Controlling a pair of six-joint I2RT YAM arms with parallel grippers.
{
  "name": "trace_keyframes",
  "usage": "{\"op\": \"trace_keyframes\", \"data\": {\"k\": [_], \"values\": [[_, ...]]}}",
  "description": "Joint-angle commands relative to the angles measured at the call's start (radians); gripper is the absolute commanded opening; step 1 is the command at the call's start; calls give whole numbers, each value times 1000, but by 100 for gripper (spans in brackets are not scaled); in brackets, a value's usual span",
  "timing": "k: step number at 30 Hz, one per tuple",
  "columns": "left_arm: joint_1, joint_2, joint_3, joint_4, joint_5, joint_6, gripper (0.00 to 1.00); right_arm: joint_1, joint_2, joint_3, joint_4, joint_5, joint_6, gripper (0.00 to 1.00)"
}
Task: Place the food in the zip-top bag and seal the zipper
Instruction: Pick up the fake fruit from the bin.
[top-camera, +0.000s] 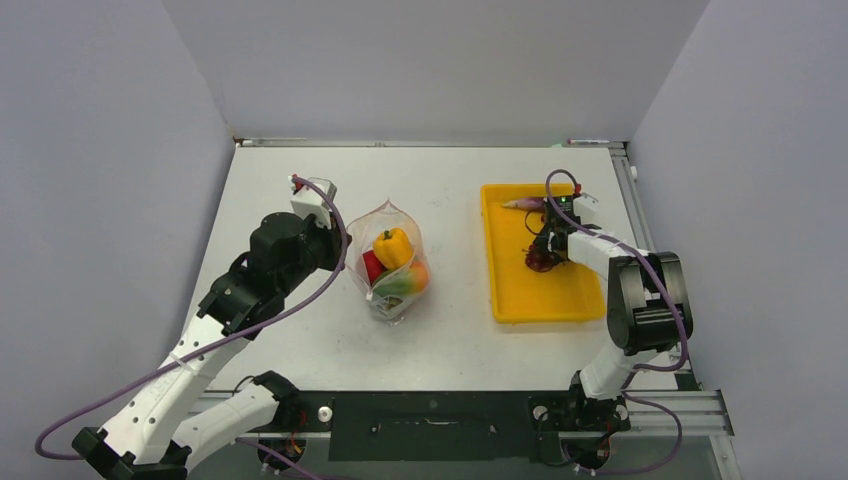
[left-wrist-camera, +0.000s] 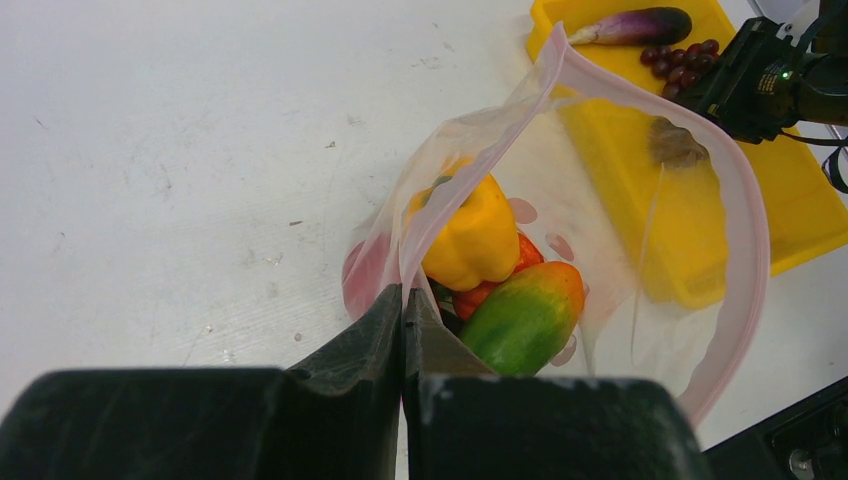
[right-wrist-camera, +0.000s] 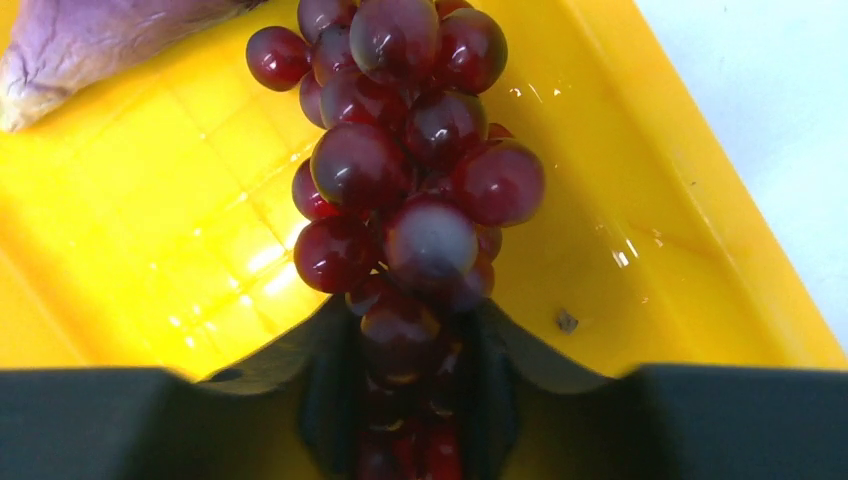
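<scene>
— Yellow tray (top-camera: 512, 305) on the right: what lies in it?

— The grape bunch (right-wrist-camera: 410, 190), and the eggplant (left-wrist-camera: 640, 25) at the far end. The right gripper (right-wrist-camera: 412, 330) is down in the tray. Its two fingers are drawn in narrow on the bunch's near end, with grapes filling the gap between them. The bunch lies on the tray floor.

— And the zip-top bag (top-camera: 388, 262)?

— On the table (top-camera: 450, 340), left of the tray and apart from it, mouth gaping. The left gripper (left-wrist-camera: 403, 300) pinches the bag's rim, its fingers pressed flat together on the plastic.

— What's inside?

— A yellow bell pepper (left-wrist-camera: 468, 235), a red piece (left-wrist-camera: 525, 255) beside it, and an orange-and-green piece (left-wrist-camera: 525, 315) nearest the fingers.

— The zipper (left-wrist-camera: 750, 230)?

— Unsealed. The pink strip runs round the open mouth.
</scene>
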Motion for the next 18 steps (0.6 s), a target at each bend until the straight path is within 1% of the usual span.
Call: {"op": "trace_keyframes", "data": {"k": [1, 3, 4, 10, 18], "values": [[9, 1, 9, 38, -3, 8, 0, -10, -25, -11, 64, -29, 9, 18], [10, 1, 9, 37, -1, 8, 0, -10, -41, -20, 66, -21, 14, 7], [10, 1, 9, 38, 0, 8, 0, -10, -55, -26, 69, -19, 16, 6], [12, 3, 11, 38, 3, 8, 0, -10, -133, -56, 78, -5, 20, 5], [15, -2, 8, 39, 7, 8, 0, -3, -287, -51, 38, 9, 17, 5]]}}
